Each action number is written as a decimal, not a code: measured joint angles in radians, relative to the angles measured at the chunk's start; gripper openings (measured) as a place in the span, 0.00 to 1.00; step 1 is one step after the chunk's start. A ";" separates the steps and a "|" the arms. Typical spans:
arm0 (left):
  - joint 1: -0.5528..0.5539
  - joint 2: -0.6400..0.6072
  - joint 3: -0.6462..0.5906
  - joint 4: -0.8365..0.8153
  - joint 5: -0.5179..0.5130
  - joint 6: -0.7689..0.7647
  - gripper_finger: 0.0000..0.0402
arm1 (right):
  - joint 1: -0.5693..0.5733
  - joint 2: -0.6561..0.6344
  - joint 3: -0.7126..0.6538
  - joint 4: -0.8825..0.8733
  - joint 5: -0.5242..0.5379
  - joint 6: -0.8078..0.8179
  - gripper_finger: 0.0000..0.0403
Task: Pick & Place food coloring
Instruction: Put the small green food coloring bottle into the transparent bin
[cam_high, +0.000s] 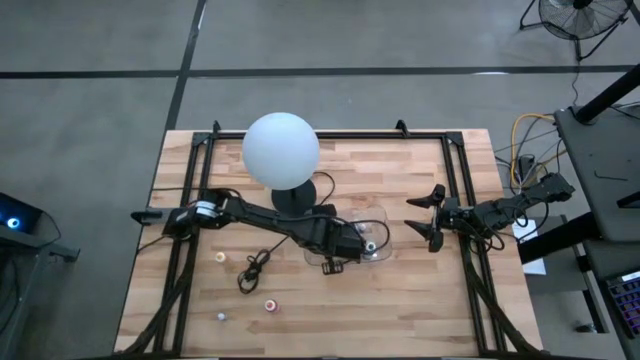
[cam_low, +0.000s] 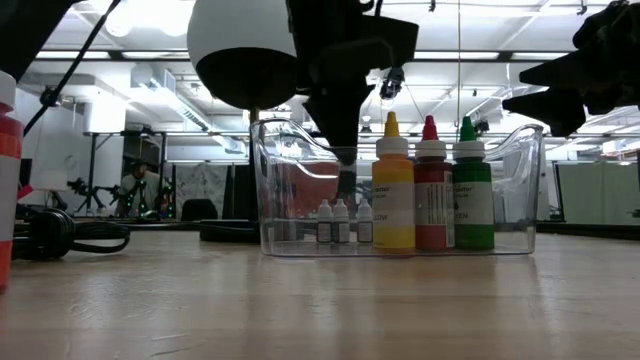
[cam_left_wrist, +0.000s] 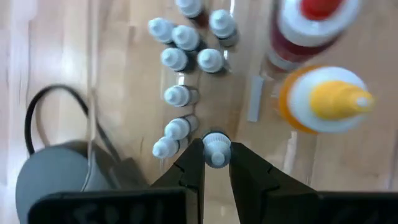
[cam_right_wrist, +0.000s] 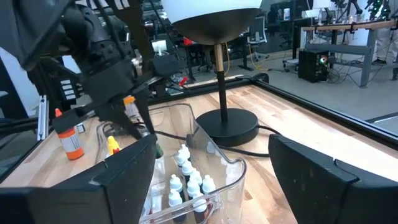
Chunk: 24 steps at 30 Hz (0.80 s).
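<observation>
Several tiny white-capped food coloring bottles (cam_left_wrist: 180, 59) stand in a clear tray (cam_high: 385, 215), next to larger yellow (cam_low: 393, 190), red (cam_low: 430, 190) and green (cam_low: 471, 190) bottles. My left gripper (cam_left_wrist: 216, 149) reaches down into the tray (cam_low: 290, 190) and is shut on one tiny bottle. A few more small bottles (cam_high: 220, 257) (cam_high: 270, 305) (cam_high: 221, 316) sit on the table's near left. My right gripper (cam_high: 428, 218) hangs open above the table, right of the tray, its fingers spread wide (cam_right_wrist: 211, 146). My left gripper pinches one tiny food coloring bottle by its white cap (cam_left_wrist: 216, 142) between the two fingers (cam_left_wrist: 193, 165). The fingers come from above, pointing down into the tray. The bottle is upright; whether its base is on the tray floor does not show.
A white globe lamp (cam_high: 280, 148) on a black round base (cam_high: 295, 195) stands just behind the tray, with its black cable (cam_high: 255, 268) looped on the table's near left. An orange bottle (cam_low: 8, 180) stands close to the low camera. Bare wood lies near the front edge.
</observation>
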 joint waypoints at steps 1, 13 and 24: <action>-0.003 0.000 -0.003 0.003 0.002 0.019 0.08 | 0.000 0.000 0.000 0.000 0.000 0.000 0.74; -0.011 -0.002 -0.078 0.108 0.019 0.189 0.08 | 0.001 0.000 0.000 0.000 0.000 0.000 0.77; 0.000 -0.002 -0.112 0.167 0.029 0.187 0.08 | 0.001 0.000 0.000 0.000 0.000 0.000 0.75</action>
